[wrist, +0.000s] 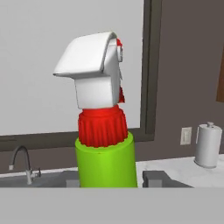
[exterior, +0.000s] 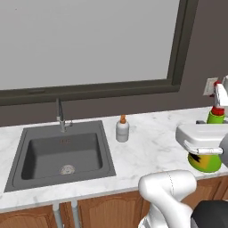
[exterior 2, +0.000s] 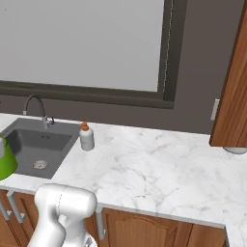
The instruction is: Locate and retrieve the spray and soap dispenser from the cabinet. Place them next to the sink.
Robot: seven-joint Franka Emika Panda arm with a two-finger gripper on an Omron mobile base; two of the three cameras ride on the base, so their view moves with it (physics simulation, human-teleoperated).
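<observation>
My gripper (wrist: 111,181) is shut on the spray (wrist: 105,157), a bright green bottle with a red collar and a white nozzle. In the left base view the spray (exterior: 217,116) hangs upright above the counter's right part, well to the right of the sink (exterior: 62,153), with my hand around its middle. Its green base (exterior 2: 6,161) shows at the left edge of the right base view. The soap dispenser (exterior: 122,129), pale with an orange pump, stands on the counter just right of the sink (exterior 2: 34,144). The cabinet (exterior 2: 234,91) shows as a brown wooden panel at the right.
The white marble counter (exterior 2: 154,169) stretches right of the soap dispenser (exterior 2: 87,137). A slim grey faucet (exterior: 60,116) rises behind the basin. A grey paper-towel roll (wrist: 208,144) and a wall outlet (wrist: 186,135) sit at the far right. A large window (exterior: 84,40) spans the wall.
</observation>
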